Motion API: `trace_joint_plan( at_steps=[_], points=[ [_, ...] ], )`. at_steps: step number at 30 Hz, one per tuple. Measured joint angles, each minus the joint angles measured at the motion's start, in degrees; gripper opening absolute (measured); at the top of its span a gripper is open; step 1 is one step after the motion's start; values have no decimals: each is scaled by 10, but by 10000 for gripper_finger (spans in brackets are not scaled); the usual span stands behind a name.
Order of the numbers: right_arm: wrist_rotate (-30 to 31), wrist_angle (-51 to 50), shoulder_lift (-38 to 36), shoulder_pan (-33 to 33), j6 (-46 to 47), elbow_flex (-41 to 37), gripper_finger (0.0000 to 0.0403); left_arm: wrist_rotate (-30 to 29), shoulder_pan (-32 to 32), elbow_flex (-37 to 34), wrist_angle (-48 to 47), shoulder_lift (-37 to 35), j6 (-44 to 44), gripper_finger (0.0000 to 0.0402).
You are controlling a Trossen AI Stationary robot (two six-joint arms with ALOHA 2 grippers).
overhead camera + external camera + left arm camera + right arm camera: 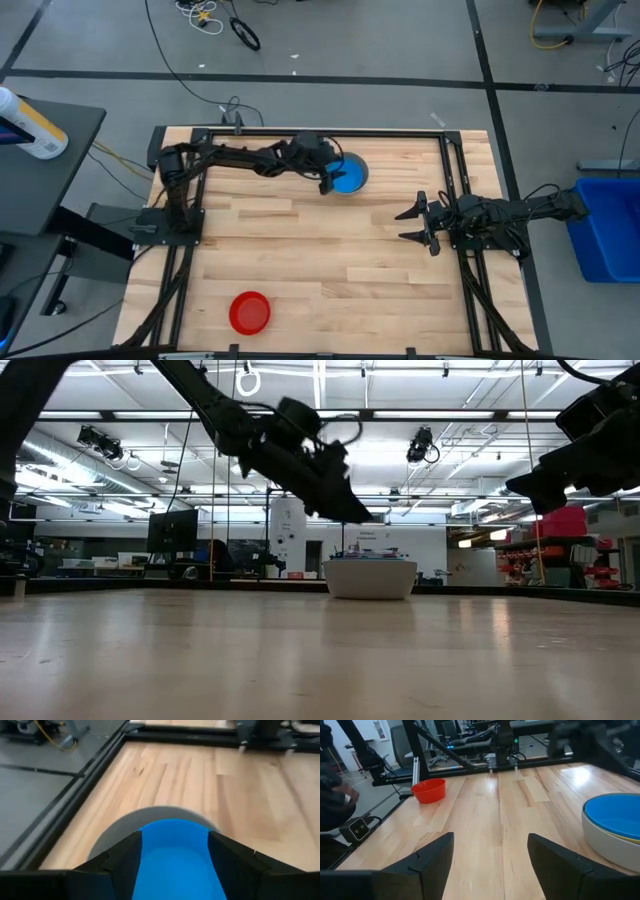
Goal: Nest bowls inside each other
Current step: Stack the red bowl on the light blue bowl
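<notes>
With its fingers spread wide and empty, the right gripper (415, 226) hovers right of centre in the high view, farther than the left gripper (330, 181), also parted, above the grey stack topped by a blue plastic bowl (349, 175), from the lone round red plastic bowl (250, 312) at lower left.

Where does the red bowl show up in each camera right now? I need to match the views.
High view: red bowl near the table's front edge, left of centre.
Low view: not in it.
Left wrist view: not in it.
Right wrist view: upper left, by the table's edge.
Shared landmark: the nested stack topped by the blue bowl.
</notes>
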Motion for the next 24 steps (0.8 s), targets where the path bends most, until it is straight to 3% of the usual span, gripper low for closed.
trace_joint_plan(
  at_steps=[6,12,18,24],
  points=[
    [-4,0,4,0,10,0,269,-15,-7,-71,-12,-120,0,236],
    [-18,2,8,0,17,0,273,-13,-46,-224,11,-291,-45,236],
    [-19,3,8,0,16,0,262,-58,-154,-360,-36,-459,-101,236],
    [-19,3,8,0,21,0,247,-78,-299,-453,-117,-600,-230,236]
  ],
)
